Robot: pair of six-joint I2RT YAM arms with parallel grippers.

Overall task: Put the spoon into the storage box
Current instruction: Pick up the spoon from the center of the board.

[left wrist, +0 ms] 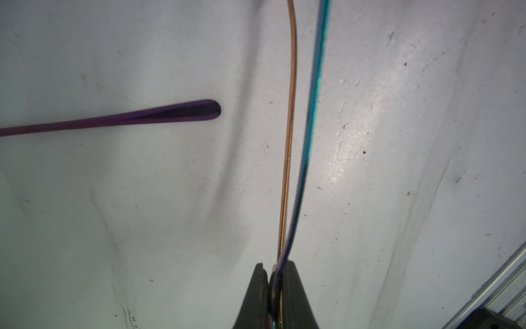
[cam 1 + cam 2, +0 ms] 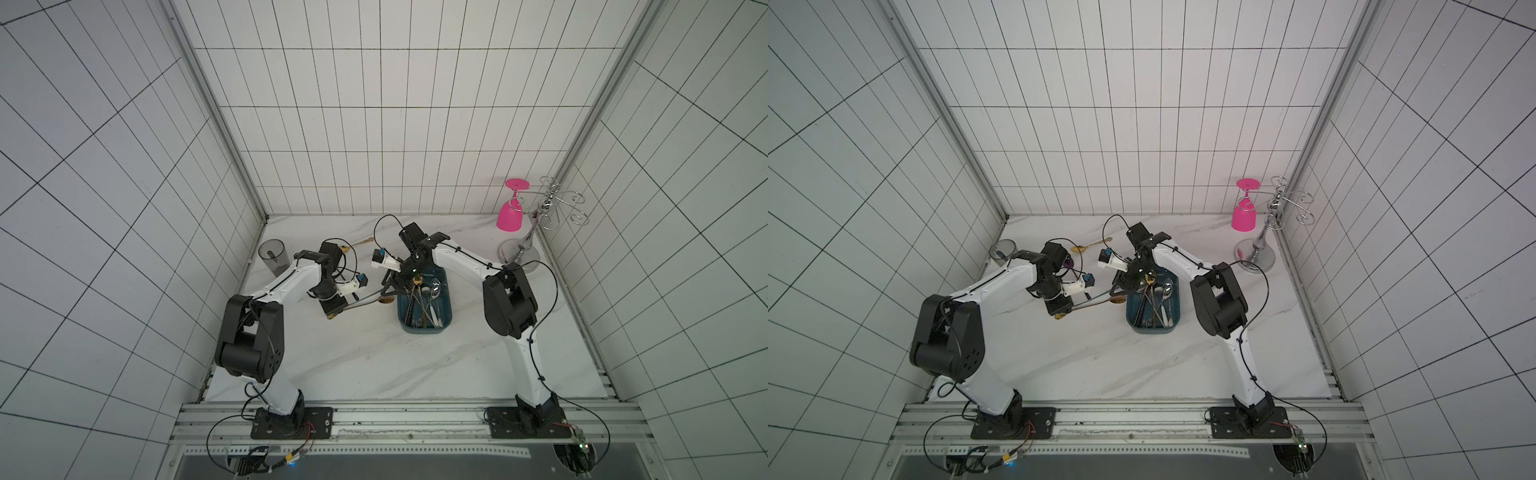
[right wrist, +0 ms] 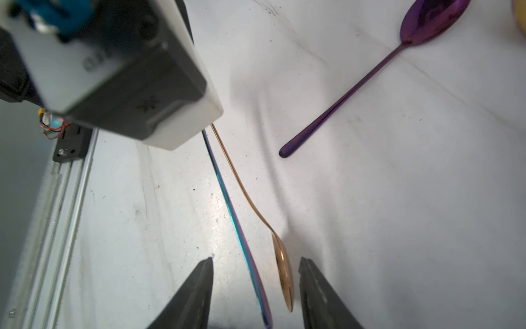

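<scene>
My left gripper [image 1: 274,266] is shut on the handles of two spoons held side by side, a copper-gold spoon [image 1: 290,114] and an iridescent blue-purple spoon [image 1: 311,114]. Both reach toward the right arm just above the table, as seen in both top views [image 2: 365,301] [image 2: 1096,300]. My right gripper [image 3: 256,260] is open and straddles their far ends. The gold bowl [image 3: 281,267] sits close to one finger and the iridescent end [image 3: 250,256] lies between the fingers, neither pinched. The dark teal storage box [image 2: 424,330] [image 2: 1154,329] stands just right of that gripper and holds several pieces of cutlery.
A purple spoon [image 3: 355,88] [image 1: 142,115] lies on the marble table beside the held pair. Another gold spoon [image 2: 357,243] lies near the back wall. A smoky cup [image 2: 274,255] stands back left. A pink glass [image 2: 510,212] hangs on a chrome rack [image 2: 540,216] back right.
</scene>
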